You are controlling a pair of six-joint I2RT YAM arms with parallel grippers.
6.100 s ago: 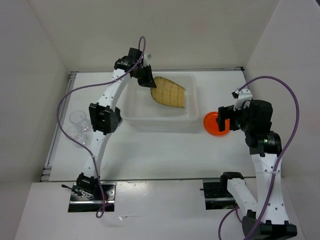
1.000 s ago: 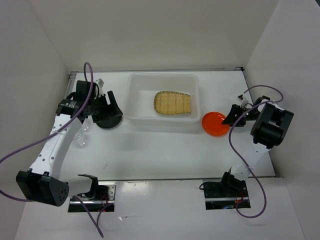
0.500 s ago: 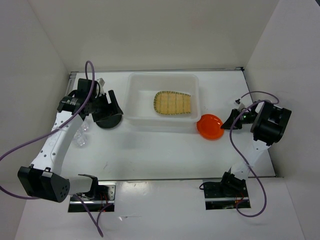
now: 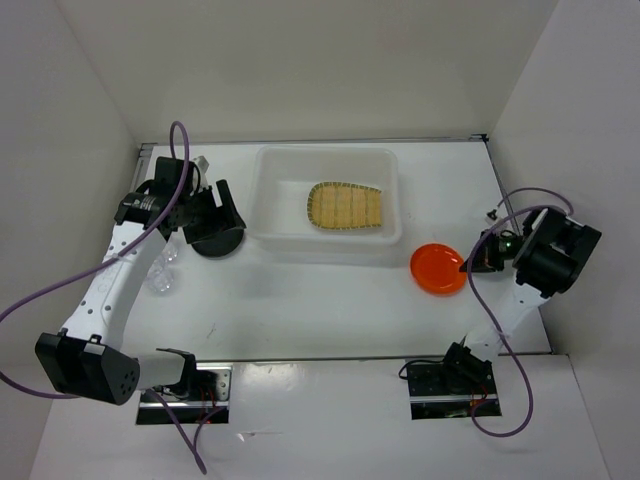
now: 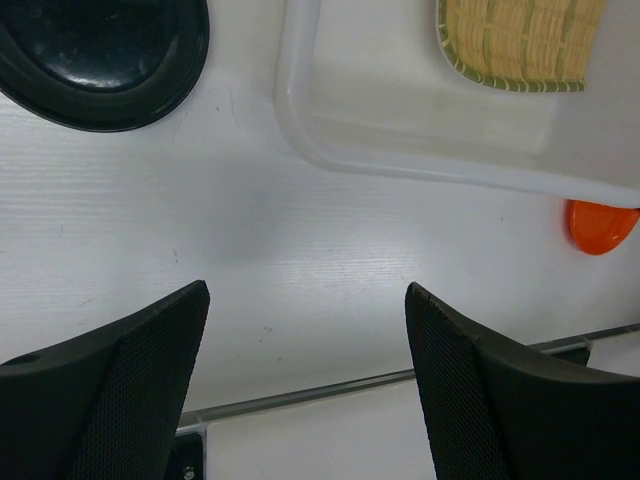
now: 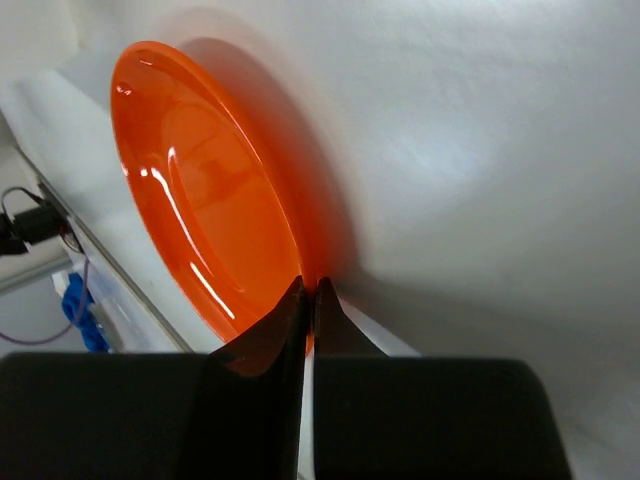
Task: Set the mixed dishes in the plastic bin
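The plastic bin (image 4: pixel 264 205) stands at the back middle with the tan bamboo tray (image 4: pixel 345 208) lying flat inside it. To the right of the bin, the orange plate (image 4: pixel 438 268) is tilted on the table, and my right gripper (image 4: pixel 472 262) is shut on its right rim. The right wrist view shows the fingertips (image 6: pixel 308 290) pinching the orange plate (image 6: pixel 200 200) at its edge. My left gripper (image 4: pixel 218 212) hovers open just left of the bin, above the black plate (image 4: pixel 217 242). Its wrist view shows the black plate (image 5: pixel 100 60), the bin (image 5: pixel 300 130) and nothing in the open gripper (image 5: pixel 305 290).
Two clear cups (image 4: pixel 163 268) stand on the table at the far left, partly behind the left arm. White walls close in the table on three sides. A metal rail (image 5: pixel 300 395) runs along the near edge.
My right gripper has shut on the orange plate's rim, and the plate has shifted right and toward the front, away from the bin. The left arm has moved up and to the left.
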